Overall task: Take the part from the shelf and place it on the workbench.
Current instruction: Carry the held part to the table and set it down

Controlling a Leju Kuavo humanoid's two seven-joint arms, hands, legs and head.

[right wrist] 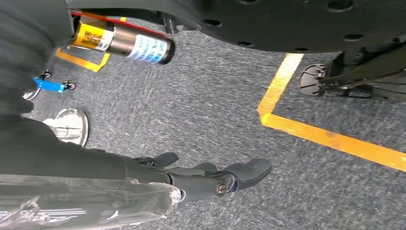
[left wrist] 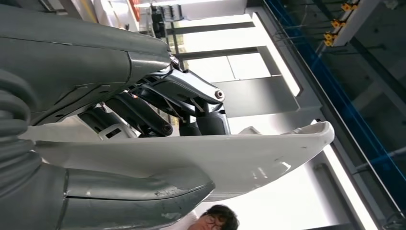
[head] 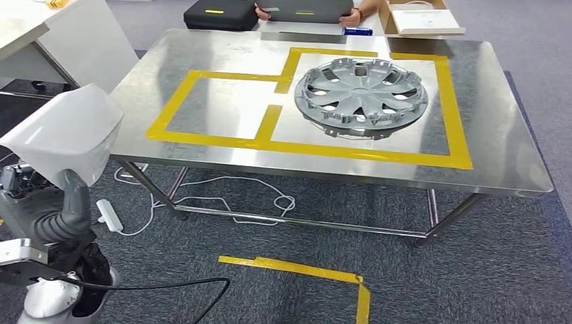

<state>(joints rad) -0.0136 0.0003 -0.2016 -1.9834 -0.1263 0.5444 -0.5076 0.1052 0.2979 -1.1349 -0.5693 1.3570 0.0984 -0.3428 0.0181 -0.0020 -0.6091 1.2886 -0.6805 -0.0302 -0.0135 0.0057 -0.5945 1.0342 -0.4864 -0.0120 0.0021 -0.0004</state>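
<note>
The fingers (left wrist: 191, 103) of the left hand (left wrist: 119, 143) are closed on the white part (left wrist: 249, 160), dark fingers on one face and the thick grey thumb (left wrist: 139, 194) on the opposite face. The part's long axis runs outward past the fingertips, ending in an upturned lip. In the head view the part (head: 64, 128) is held off the near left corner of the tabletop (head: 499, 145), apart from it. The right hand (right wrist: 210, 179) hangs over the carpet, fingers loosely extended, holding nothing. A silver wheel cover (head: 361, 94) lies flat on the tabletop inside yellow tape outlines (head: 303, 145). An open cardboard box (head: 421, 19) beyond the tabletop holds a white item.
</note>
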